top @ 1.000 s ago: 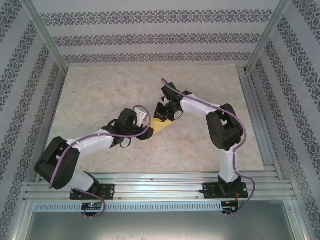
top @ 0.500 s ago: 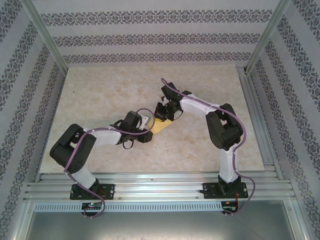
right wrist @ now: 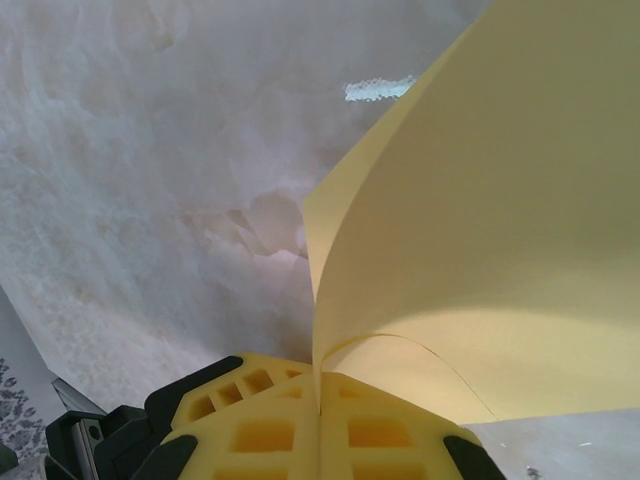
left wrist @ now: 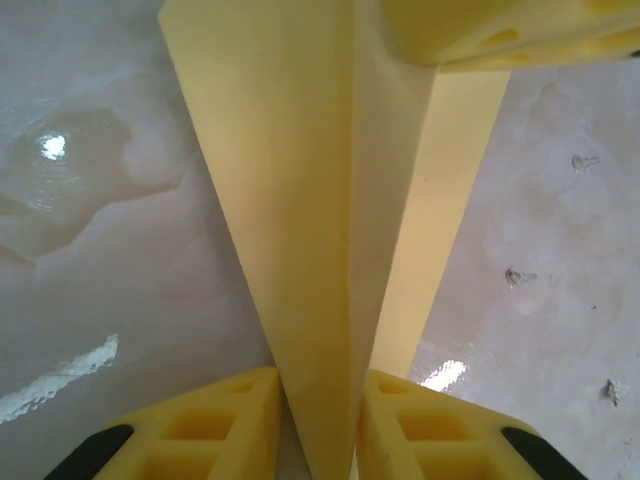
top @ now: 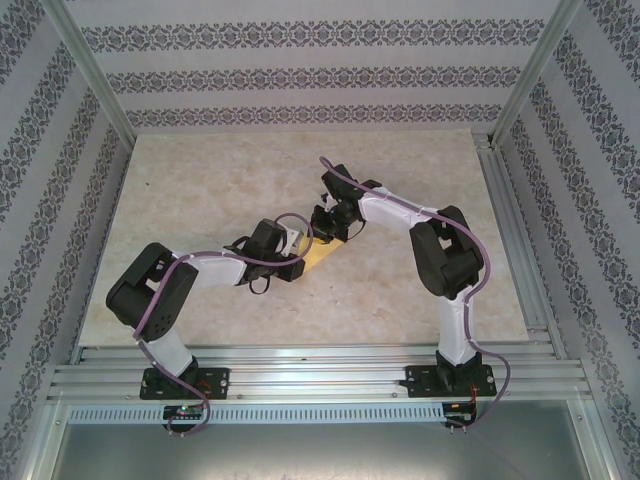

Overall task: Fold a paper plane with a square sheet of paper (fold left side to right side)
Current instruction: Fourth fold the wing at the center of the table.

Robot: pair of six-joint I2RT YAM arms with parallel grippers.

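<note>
Left gripper (left wrist: 318,410) closing on paper (left wrist: 300,180) at fold; right gripper (right wrist: 320,400) clamped on its edge. Risk: 2 grips pulling apart could tear it or skew the crease.

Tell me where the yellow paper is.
In the top view the paper is near the middle of the table, between the left gripper and the right gripper, the right jaws closed on one end, the left still part open around the other.
</note>
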